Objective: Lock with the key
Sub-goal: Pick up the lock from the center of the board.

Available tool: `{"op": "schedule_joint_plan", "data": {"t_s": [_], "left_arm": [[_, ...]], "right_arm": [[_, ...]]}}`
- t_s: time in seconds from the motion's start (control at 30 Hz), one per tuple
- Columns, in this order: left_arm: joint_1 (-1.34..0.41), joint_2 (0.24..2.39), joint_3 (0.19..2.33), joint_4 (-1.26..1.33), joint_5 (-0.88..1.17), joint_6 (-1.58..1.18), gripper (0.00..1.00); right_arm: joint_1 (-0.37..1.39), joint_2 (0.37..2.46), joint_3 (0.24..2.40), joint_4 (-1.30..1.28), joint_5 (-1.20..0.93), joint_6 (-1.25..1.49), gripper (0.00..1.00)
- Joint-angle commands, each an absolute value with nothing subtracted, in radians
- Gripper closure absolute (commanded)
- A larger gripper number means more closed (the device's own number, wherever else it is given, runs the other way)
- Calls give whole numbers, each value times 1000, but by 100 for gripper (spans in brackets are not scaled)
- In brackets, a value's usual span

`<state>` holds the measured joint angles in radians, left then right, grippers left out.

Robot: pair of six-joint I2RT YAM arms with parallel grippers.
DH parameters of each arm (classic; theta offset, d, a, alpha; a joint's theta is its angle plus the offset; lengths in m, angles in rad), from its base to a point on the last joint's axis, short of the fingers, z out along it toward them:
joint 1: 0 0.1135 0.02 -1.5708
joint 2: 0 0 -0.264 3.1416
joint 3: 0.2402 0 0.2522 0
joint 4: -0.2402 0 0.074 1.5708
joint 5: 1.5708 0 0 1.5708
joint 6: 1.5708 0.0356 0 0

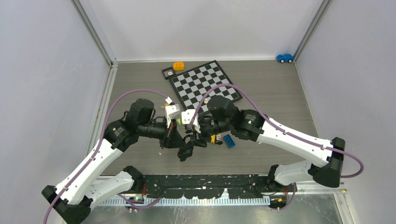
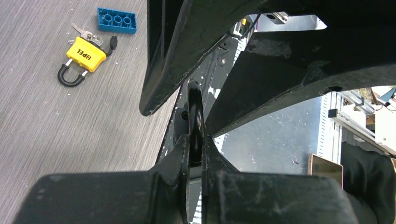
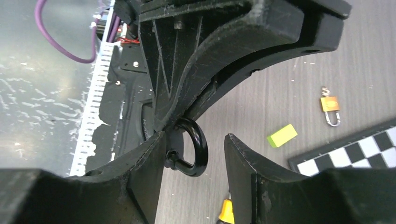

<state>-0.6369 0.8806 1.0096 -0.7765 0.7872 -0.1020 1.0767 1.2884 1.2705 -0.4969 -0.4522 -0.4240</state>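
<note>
Left gripper (image 2: 195,140) is clamped tight on a black ring (image 3: 203,148), seen edge-on between its pads. Right gripper (image 3: 195,138) stands partly open, its 2 fingers either side of that ring. Both arms bend inward and meet high over the table (image 2: 46,121). The key (image 2: 83,31) lies on the table against the yellow padlock (image 2: 85,54) — untouched.

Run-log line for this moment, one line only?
left gripper: shut on black ring | right gripper: open, straddling black ring | key: on table by yellow padlock, untouched
</note>
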Motion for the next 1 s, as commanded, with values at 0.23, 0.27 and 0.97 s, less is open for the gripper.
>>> {"op": "schedule_joint_plan", "data": {"t_s": [0.23,0.27,0.97], "left_arm": [[-637,860,1058,-741,811,-74,100],[-637,854,1056,-734,800,-80,100],[-637,534,1007,-194,277,-481,0]], "right_arm": [[1041,1313,1319,-513,-627,-377,99],[1038,1306,1314,-512,-628,-371,99],[1015,956,981,333,-262,414,100]]}}
